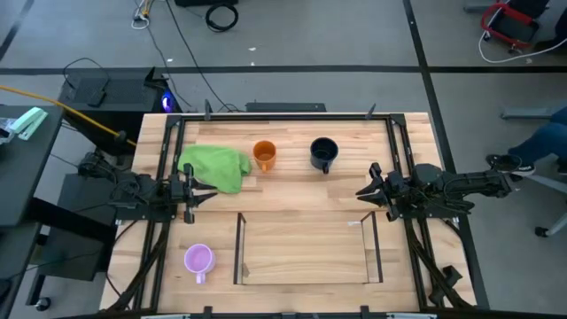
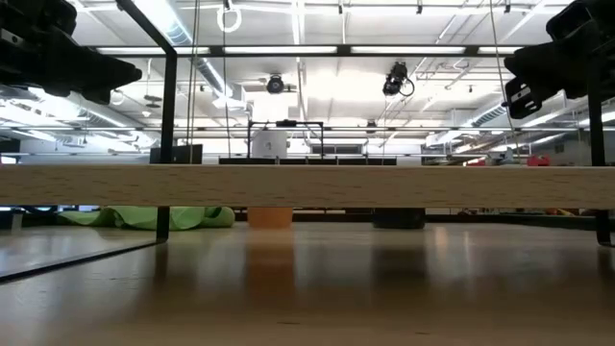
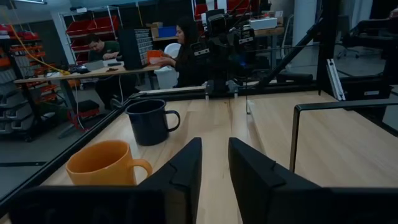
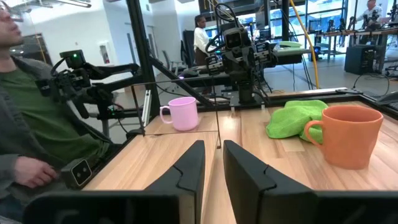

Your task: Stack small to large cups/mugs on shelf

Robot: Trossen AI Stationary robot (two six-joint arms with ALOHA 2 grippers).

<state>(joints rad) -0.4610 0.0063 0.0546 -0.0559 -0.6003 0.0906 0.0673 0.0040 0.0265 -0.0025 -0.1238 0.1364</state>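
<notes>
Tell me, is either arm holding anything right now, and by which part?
Nothing is held. Both the left gripper and the right gripper show empty gaps between their fingers.

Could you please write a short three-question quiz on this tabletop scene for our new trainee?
1. True or false: the shelf already holds a mug.
2. Which mug stands nearest the green cloth? A) black mug B) orange mug C) light purple mug
3. Fill in: the light purple mug stands outside the shelf, on the side of the ____ arm.

Key
1. False: its wooden floor is bare and all three mugs stand on the table outside it.
2. B: the orange mug stands just beside the cloth.
3. Left. Neither the left claw nor the right claw holds anything.
</notes>
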